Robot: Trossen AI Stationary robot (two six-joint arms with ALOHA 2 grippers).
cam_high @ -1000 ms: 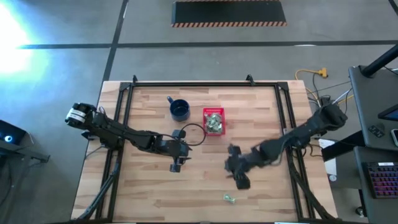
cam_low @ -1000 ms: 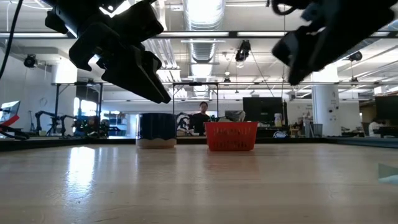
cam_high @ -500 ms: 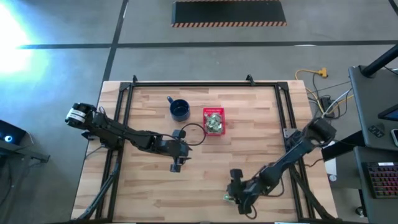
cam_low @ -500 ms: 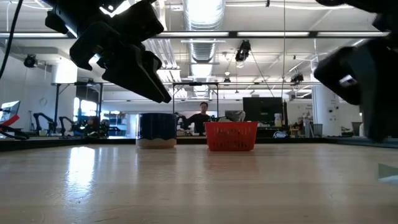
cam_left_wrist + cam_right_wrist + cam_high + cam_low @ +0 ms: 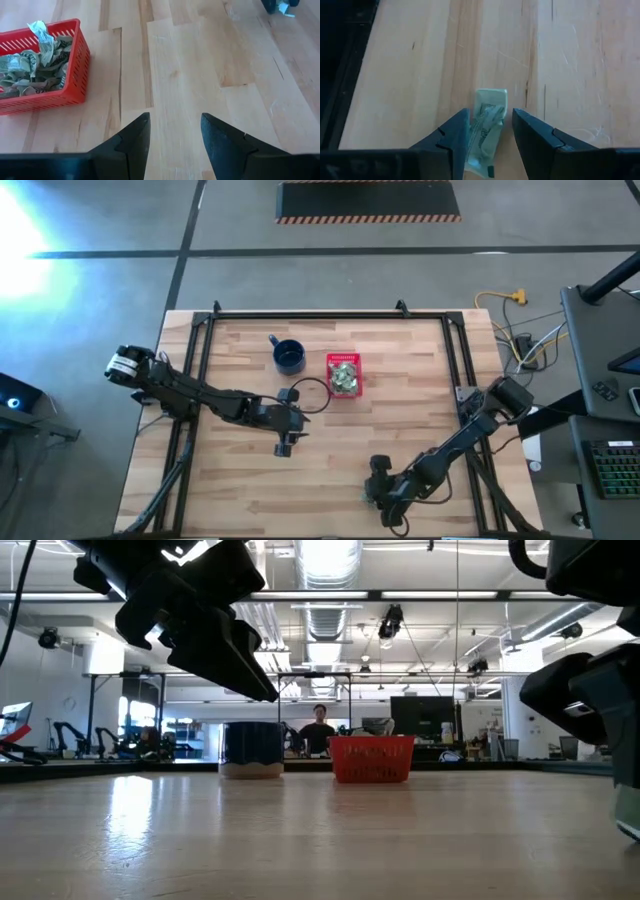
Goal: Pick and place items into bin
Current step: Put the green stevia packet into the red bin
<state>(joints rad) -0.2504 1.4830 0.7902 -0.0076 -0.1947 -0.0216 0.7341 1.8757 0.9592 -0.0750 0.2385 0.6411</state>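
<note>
One pale green wrinkly wrapper (image 5: pixel 487 122) lies flat on the wood near the table's near edge. My right gripper (image 5: pixel 490 134) is open and low over it, one finger on each side; I cannot see either finger touching it. In the high view this gripper (image 5: pixel 380 496) hides the wrapper. The red basket (image 5: pixel 344 374) stands at the far middle of the table with several wrappers (image 5: pixel 35 65) in it; it also shows in the low view (image 5: pixel 371 759). My left gripper (image 5: pixel 172 134) is open and empty, above the table's middle (image 5: pixel 284 443).
A dark blue mug (image 5: pixel 289 357) stands to the left of the basket, and a dark cable loop (image 5: pixel 312 395) lies near my left gripper. Black frame rails (image 5: pixel 466 390) run along the table's edges. Bare wood lies between the two grippers.
My right gripper has gone from the table's middle right toward the near edge and down, and now has its fingers on either side of the wrapper. The wrapper has stayed where it lay.
</note>
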